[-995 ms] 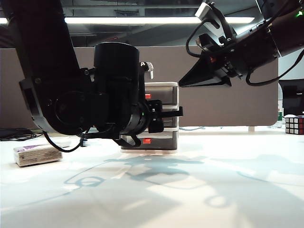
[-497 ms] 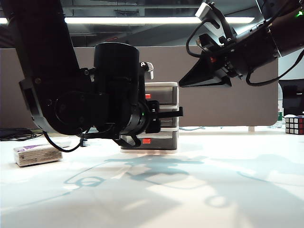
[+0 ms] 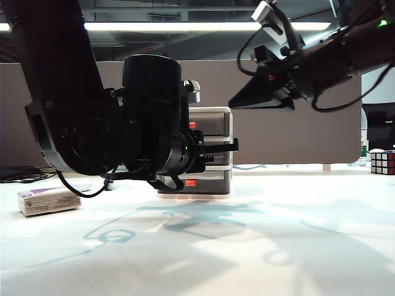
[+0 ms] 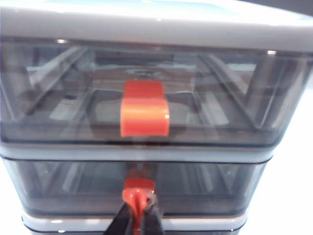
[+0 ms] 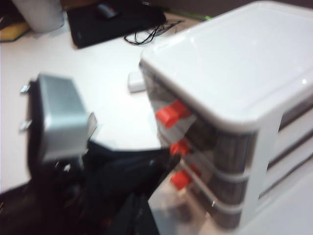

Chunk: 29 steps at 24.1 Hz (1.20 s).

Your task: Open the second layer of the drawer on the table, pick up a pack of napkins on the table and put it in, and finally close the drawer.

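Observation:
The drawer [image 4: 146, 27] fills the left wrist view: three smoky-grey layers in a white frame. My left gripper [image 4: 138, 219] is shut on the red-orange handle [image 4: 138, 190] of the second layer [image 4: 63, 188], which stands closed. The top layer's handle [image 4: 145, 115] is free. In the exterior view the left arm [image 3: 123, 135] covers most of the drawer [image 3: 216, 123]. The pack of napkins [image 3: 48, 199] lies on the table [image 3: 247, 246] at the far left. My right gripper [image 3: 237, 102] hangs high above and to the right of the drawer, seen side-on, holding nothing visible.
A Rubik's cube [image 3: 382, 162] sits at the far right edge. In the right wrist view a small white oval case [image 5: 136, 81] lies behind the drawer [image 5: 234, 73], with a black pad and cables [image 5: 117, 17] farther back. A grey partition [image 3: 296, 142] closes off the back.
The left gripper's jaws have closed onto the second layer's handle; the left arm stayed put. The right gripper has shifted slightly up and to the left.

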Motion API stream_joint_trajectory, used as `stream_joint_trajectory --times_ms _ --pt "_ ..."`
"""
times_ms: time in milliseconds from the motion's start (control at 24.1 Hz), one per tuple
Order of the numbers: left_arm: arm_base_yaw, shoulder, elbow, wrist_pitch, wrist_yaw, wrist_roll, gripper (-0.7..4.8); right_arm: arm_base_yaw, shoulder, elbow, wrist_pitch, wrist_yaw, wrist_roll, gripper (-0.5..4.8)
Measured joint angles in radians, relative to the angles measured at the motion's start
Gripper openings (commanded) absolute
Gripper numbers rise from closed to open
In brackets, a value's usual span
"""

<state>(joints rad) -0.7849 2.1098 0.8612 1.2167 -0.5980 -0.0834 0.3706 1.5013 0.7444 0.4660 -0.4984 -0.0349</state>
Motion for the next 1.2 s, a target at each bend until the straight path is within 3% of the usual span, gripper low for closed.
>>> stream_joint_trajectory --times_ms 580,1202 --pt "0.0 0.0 0.0 0.0 0.0 0.0 -0.06 0.001 0.231 0.217 0.01 -0.052 0.003 -0.05" --pt "-0.015 -0.001 -0.037 0.032 -0.005 -0.005 -0.06 0.0 0.269 0.255 0.018 -0.026 0.003 -0.05"
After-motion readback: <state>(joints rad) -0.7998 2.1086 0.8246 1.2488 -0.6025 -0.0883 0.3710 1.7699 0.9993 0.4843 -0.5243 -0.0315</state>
